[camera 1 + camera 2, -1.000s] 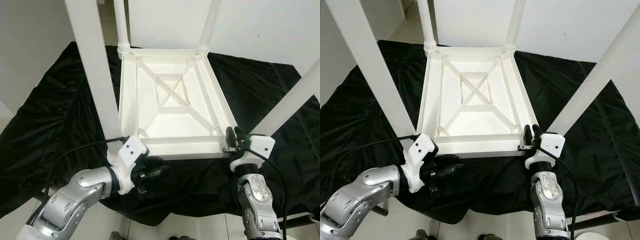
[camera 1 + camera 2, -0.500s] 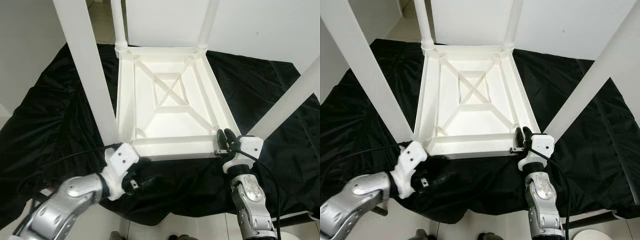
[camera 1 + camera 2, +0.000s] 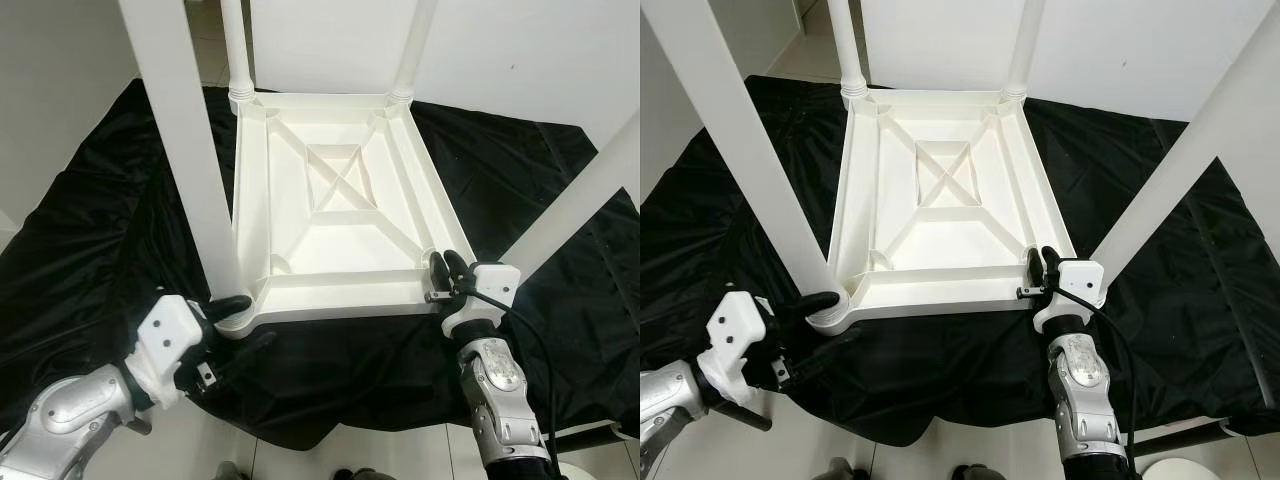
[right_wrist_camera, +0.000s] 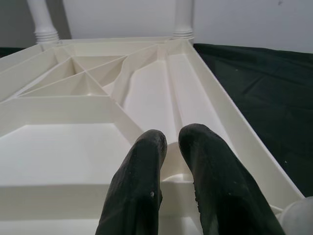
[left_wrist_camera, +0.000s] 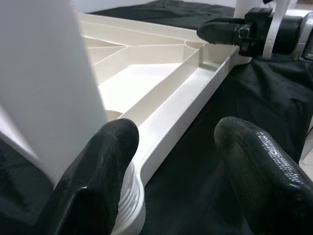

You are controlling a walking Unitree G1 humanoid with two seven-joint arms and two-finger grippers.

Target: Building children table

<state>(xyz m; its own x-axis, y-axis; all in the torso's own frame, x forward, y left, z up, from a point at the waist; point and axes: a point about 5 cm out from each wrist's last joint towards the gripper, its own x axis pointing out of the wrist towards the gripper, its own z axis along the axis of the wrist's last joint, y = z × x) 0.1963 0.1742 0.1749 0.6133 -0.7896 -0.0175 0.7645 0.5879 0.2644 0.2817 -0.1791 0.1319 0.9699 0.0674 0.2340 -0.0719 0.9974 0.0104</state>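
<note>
Left arm: reaching in low from the robot's left, bent at the elbow, its left pincer (image 3: 235,325) sitting at the near-left corner of the upturned children's table (image 3: 340,205).
Left pincer: fingers standing apart, one finger (image 5: 98,176) lying against the base of the near-left leg (image 3: 185,160), the other finger (image 5: 259,176) hanging over the black cloth (image 3: 90,250) just outside the table's rim.
Right arm: rising almost straight up from below, its right pincer (image 3: 445,272) at the table's near-right corner.
Right pincer: fingers lying close together with only a thin gap, tips over the round socket inside that corner; whether they are touching the plastic is hard to tell.
Table: lying upside down on the black cloth, ribbed underside facing up with an X brace in the middle panel.
Legs: two far legs (image 3: 237,45) standing in their corner sockets; the near-left leg standing in its socket; the near-right leg (image 3: 580,195) leaning outward beside the right pincer.
Tray-like underside: its compartments showing bare white plastic.
Left wrist view: showing the threaded collar at the near-left leg's base and the right pincer across the rim.
Right wrist view: looking along the ribs to both far legs.
</note>
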